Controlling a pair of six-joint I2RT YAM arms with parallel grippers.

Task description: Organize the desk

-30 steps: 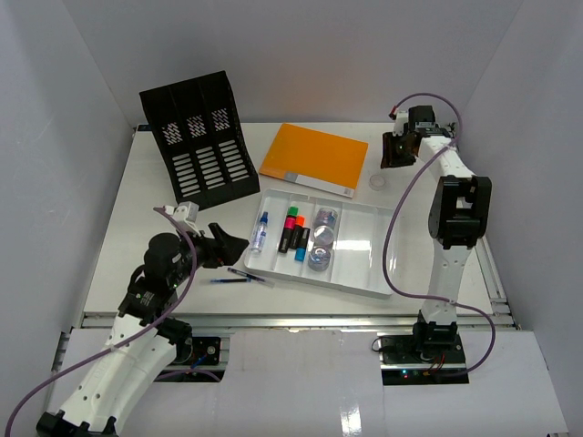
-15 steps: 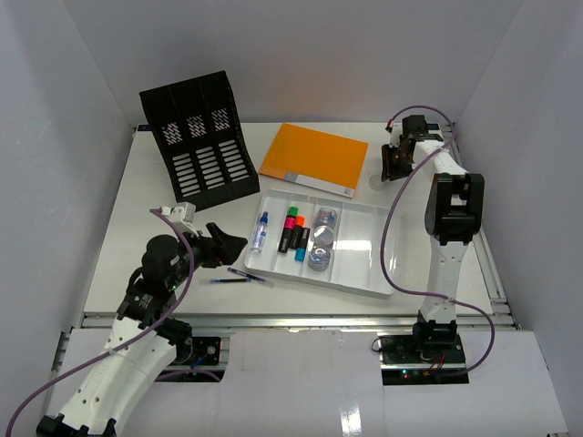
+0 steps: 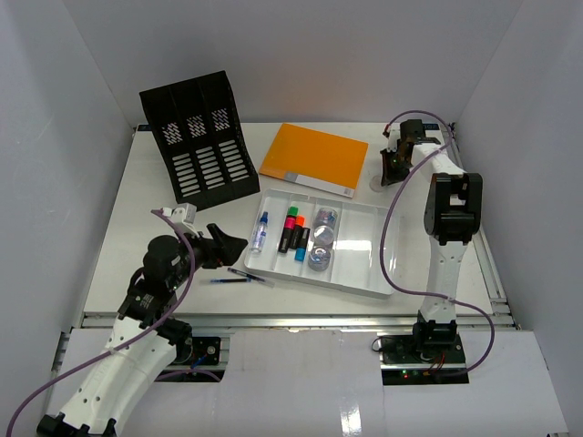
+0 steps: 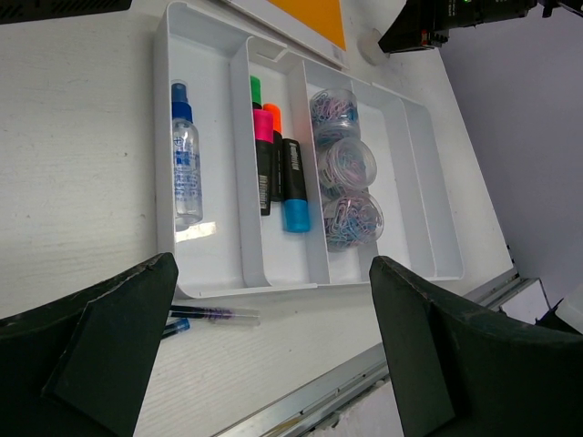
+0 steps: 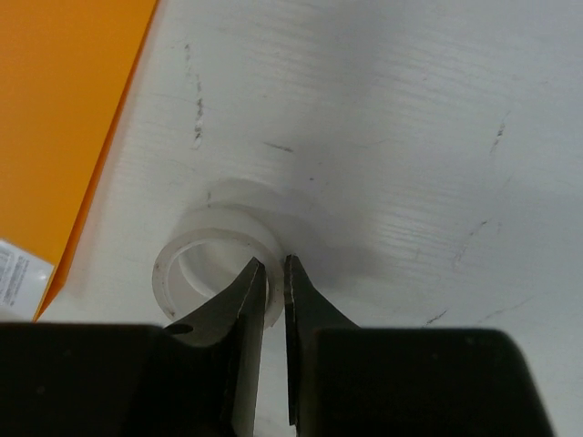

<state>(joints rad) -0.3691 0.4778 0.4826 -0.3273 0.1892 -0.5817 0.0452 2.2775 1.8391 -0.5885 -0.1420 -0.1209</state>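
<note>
The desk (image 3: 137,209) is a wide white tabletop with a metal front rail. A small white tape roll (image 5: 196,246) lies on it at the back right, next to the orange folder (image 3: 314,157). My right gripper (image 5: 273,264) is shut on the roll's wall, with one finger inside the ring and one outside. In the top view it (image 3: 392,171) points down at the roll (image 3: 376,183). My left gripper (image 3: 228,244) is open and empty, above the desk at the front left. Two pens (image 4: 205,315) lie just beyond it (image 4: 273,264).
A white compartmented tray (image 3: 364,273) holds a spray bottle (image 3: 261,232), highlighters (image 3: 293,229) and jars of paper clips (image 3: 322,241). A black file organiser (image 3: 202,146) stands at the back left. White walls close in the sides and back.
</note>
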